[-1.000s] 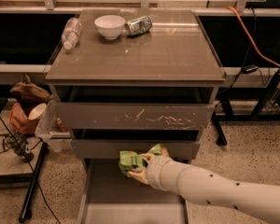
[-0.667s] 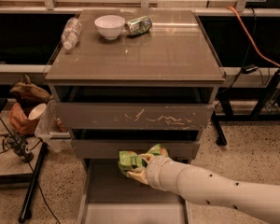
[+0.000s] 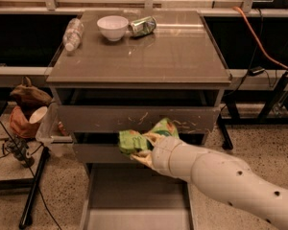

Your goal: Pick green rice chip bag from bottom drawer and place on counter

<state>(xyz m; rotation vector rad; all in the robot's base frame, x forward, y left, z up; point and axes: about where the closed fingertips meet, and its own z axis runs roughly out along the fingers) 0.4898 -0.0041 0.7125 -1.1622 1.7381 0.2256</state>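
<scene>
I see my end effector (image 3: 143, 148) clamped on the green rice chip bag (image 3: 132, 141), in front of the scratched drawer fronts (image 3: 101, 119), above the open bottom drawer (image 3: 134, 200). The counter (image 3: 177, 56) carries a white bowl (image 3: 112, 27), a can (image 3: 143, 26) and a plastic bottle (image 3: 73, 33).

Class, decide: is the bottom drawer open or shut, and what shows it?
Open. The bottom drawer has its floor pulled out past the upper fronts. The claw holds the green rice chip bag above it.

The gripper (image 3: 141, 147), clamped on the green rice chip bag (image 3: 130, 140), rose from low over the bottom drawer (image 3: 134, 200) to the scratched drawer front (image 3: 96, 119) higher up.
</scene>
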